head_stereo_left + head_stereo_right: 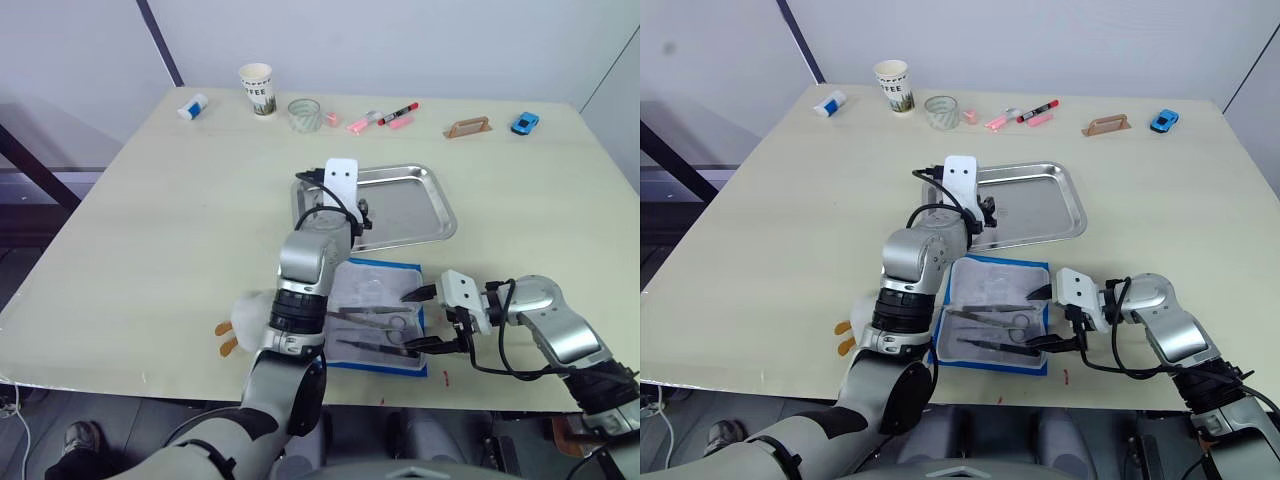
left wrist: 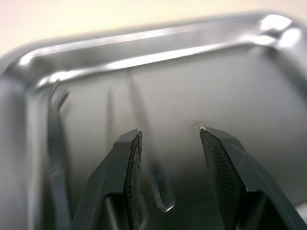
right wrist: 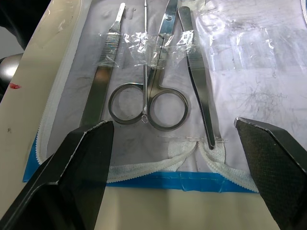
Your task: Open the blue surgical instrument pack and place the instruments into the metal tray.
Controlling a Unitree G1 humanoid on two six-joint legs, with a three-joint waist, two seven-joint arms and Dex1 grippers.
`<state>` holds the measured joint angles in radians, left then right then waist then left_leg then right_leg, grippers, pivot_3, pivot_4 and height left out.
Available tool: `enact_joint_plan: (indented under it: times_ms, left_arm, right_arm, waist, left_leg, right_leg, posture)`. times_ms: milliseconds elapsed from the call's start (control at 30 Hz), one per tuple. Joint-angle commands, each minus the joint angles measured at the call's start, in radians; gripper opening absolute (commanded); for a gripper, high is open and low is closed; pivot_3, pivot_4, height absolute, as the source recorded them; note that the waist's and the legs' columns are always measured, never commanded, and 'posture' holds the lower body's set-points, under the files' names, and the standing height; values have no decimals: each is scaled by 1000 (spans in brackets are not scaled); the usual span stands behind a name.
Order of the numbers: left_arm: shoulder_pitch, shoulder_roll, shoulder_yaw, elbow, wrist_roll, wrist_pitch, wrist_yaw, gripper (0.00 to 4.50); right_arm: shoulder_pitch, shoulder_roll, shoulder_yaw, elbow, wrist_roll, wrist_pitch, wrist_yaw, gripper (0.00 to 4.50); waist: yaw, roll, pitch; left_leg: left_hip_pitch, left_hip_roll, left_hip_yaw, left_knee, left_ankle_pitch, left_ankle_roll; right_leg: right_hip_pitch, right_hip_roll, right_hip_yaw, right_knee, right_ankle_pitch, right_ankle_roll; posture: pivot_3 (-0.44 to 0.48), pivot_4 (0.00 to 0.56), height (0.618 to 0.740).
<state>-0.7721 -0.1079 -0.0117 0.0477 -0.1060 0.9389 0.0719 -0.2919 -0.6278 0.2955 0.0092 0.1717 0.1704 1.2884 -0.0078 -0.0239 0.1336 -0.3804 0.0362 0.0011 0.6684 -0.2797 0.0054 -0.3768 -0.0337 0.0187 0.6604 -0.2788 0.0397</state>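
Over the metal tray (image 1: 420,215), the left end effector (image 2: 168,143) hangs part-open and empty, a thin instrument (image 2: 144,143) below it. Nearer, the pack (image 1: 995,312) lies open on the surface; the right end effector (image 3: 172,143) gapes wide, empty, over scissors (image 3: 153,103). Next, I judge: the left goes back toward the pack.

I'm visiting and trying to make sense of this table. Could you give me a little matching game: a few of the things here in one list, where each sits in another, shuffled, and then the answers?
Things:
1. metal tray
2. blue surgical instrument pack
3. scissors
4. paper cup

Places:
A. lying in the opened pack, under clear tape
B. at the far edge of the table, beside a clear glass
C. open at the near edge, before the open right gripper
D. mid-table, beneath the open left gripper

Pairs: 1-D, 2-C, 3-A, 4-B
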Motion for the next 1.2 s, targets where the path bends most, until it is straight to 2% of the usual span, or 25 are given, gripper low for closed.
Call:
enact_joint_plan:
  times_ms: [33, 100, 133, 200, 267, 367, 400, 433, 500, 533, 733, 833, 933, 1133, 1200]
  left_arm:
    - [41, 56, -44, -126, -74, -108, -189, 2035]
    - [78, 110, -60, -152, -103, -165, -294, 2035]
    - [110, 158, -79, -155, -99, -251, -367, 2035]
    - [172, 240, -76, -167, -172, -342, -568, 2035]
    - [208, 305, -54, -147, -215, -411, -689, 2035]
    - [256, 453, -39, -136, -311, -452, -961, 2968]
    - [268, 508, -35, -124, -325, -479, -1049, 3102]
    - [275, 542, -34, -113, -331, -499, -1100, 3557]
    - [294, 621, -29, -90, -354, -516, -1215, 4068]
    - [309, 659, -26, -86, -370, -524, -1274, 4458]
    - [410, 837, -4, -63, -421, -570, -1541, 4458]
    - [442, 879, -6, -37, -398, -639, -1593, 4458]
    - [457, 896, -18, -16, -350, -696, -1578, 4458]
    - [399, 855, -62, 2, -280, -723, -1506, 4458]
    - [375, 853, -81, 7, -266, -725, -1516, 4458]
  right_arm:
    - [32, -15, 32, 31, -13, 27, 17, 4396]
    - [32, -14, 29, 31, -9, 26, 15, 4396]
    - [33, -12, 29, 30, -7, 25, 12, 4396]
    - [33, -6, 28, 29, -4, 25, 6, 4396]
    - [35, -2, 31, 31, -5, 21, 0, 4396]
    - [40, 4, 30, 31, -4, 15, -7, 4396]
    - [40, 6, 30, 33, -5, 6, -5, 4396]
    - [40, 6, 30, 35, -6, 0, -4, 4396]
    - [36, 8, 29, 43, -5, -10, 0, 4396]
    - [32, 11, 27, 47, -3, -15, 1, 4396]
    - [34, 16, 27, 48, 3, -25, 4, 4396]
    - [40, 16, 27, 46, 4, -30, 4, 4396]
    - [46, 16, 24, 43, 5, -32, -1, 4396]
    - [55, 22, 16, 33, 7, -27, -16, 4396]
    - [55, 24, 16, 29, 7, -24, -19, 4396]
  waist:
    - [-1, 1, 0]
    - [-1, 3, 1]
    - [-1, 3, 1]
    - [-4, 5, 1]
    - [-3, 5, 2]
    - [-2, 5, 2]
    - [-2, 5, 2]
    - [-3, 5, 2]
    - [-4, 6, 2]
    - [-5, 7, 3]
    - [-5, 7, 4]
    - [-4, 8, 4]
    - [-3, 8, 4]
    - [-1, 8, 4]
    - [-1, 8, 4]
  left_leg:
    - [0, 0, 0, 0, 0, 0]
    - [0, 0, 0, 0, 0, -1]
    - [0, 0, 1, 0, 1, -1]
    - [1, 0, 1, 0, 1, -2]
    - [1, 1, 0, -1, 1, -2]
    - [0, 1, 0, 0, 1, -1]
    - [0, 0, 0, 0, -1, 2]
    - [0, 1, 0, 0, -1, 3]
    - [1, 1, 0, 0, -2, 3]
    - [1, 1, 0, 0, -2, 3]
    - [0, 1, 0, 0, -2, 4]
    - [1, 1, 0, -1, -2, 4]
    - [1, 2, 0, 0, -2, 4]
    - [0, 1, 0, 0, -2, 4]
    - [0, 1, -1, 0, -2, 4]
  right_leg:
    - [0, 0, 0, 0, 0, 0]
    - [0, 0, 0, 0, 0, 0]
    - [0, 0, 1, 0, 0, 0]
    - [0, 0, 0, 0, 0, 0]
    - [0, 0, 0, 0, 0, -1]
    - [0, 0, 0, 0, 0, -1]
    - [0, 0, -1, 0, 0, -1]
    - [0, 0, -1, 0, 0, -1]
    - [0, 1, -1, 0, 0, -1]
    - [0, 1, -1, 0, 0, -1]
    - [0, 1, -1, 0, 0, -1]
    - [-1, 2, -1, 0, -1, -1]
    - [-1, 1, -1, 0, -1, -1]
    - [-1, 2, -1, 0, -1, -1]
    - [0, 2, -2, 0, -1, -1]
  posture:
    - [0, 150, 740]
    - [0, 150, 740]
    - [0, 150, 740]
    - [0, 150, 740]
    - [0, 150, 740]
    - [0, 150, 740]
    - [0, 150, 740]
    - [0, 150, 740]
    - [0, 150, 740]
    - [0, 150, 740]
    - [0, 150, 740]
    - [0, 150, 740]
    - [0, 150, 740]
    - [0, 150, 740]
    - [0, 150, 740]
